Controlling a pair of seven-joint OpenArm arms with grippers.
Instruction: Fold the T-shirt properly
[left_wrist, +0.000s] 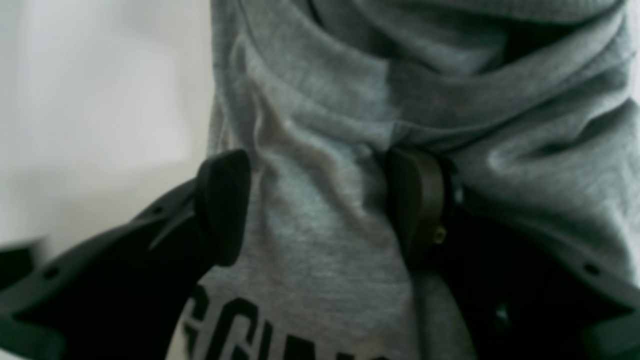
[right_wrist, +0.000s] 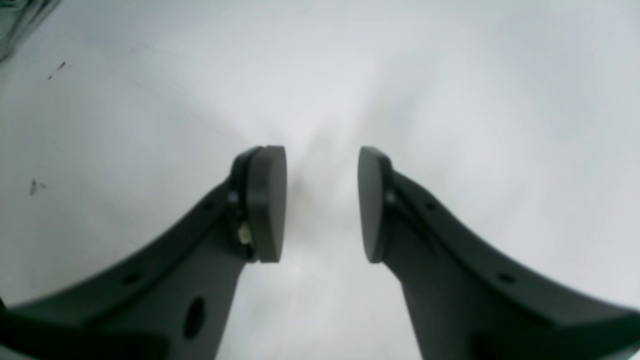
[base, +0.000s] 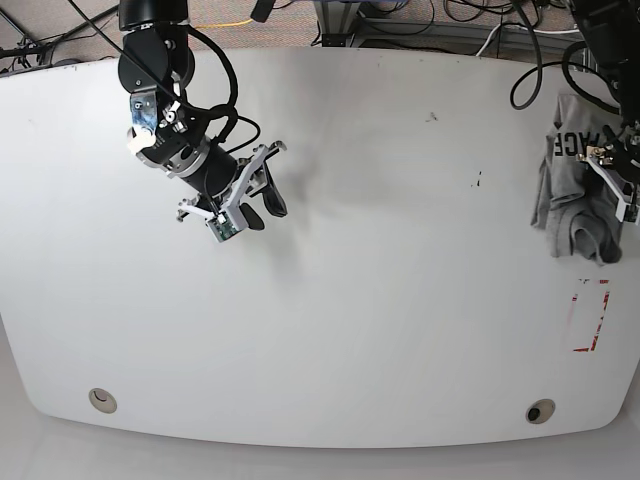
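table: white (base: 380, 300), wide, rounded front corners, a few small dark specks
red marking: rectangle outline (base: 590, 316) near the right edge
holes: two round ones near the front edge, left (base: 100, 400) and right (base: 540, 411)
cables: dark tangle (base: 440, 25) behind the far edge

The right gripper (right_wrist: 322, 205) is showing two matte black curved fingers (right_wrist: 165, 280) ending in flat rounded pads (right_wrist: 266, 202), with small round holes dotting each finger and a pale screw sitting behind the one pad. In the base view the right arm (base: 160, 75) is looking black and cylindrical, wearing a silvery-white bracket near the wrist, with black cables looping beside it. The left gripper (left_wrist: 320, 205) is showing the same dark fingers and oval pads (left_wrist: 222, 205), a brass-coloured screw glinting behind one pad, and a white bracket by its fingers in the base view.
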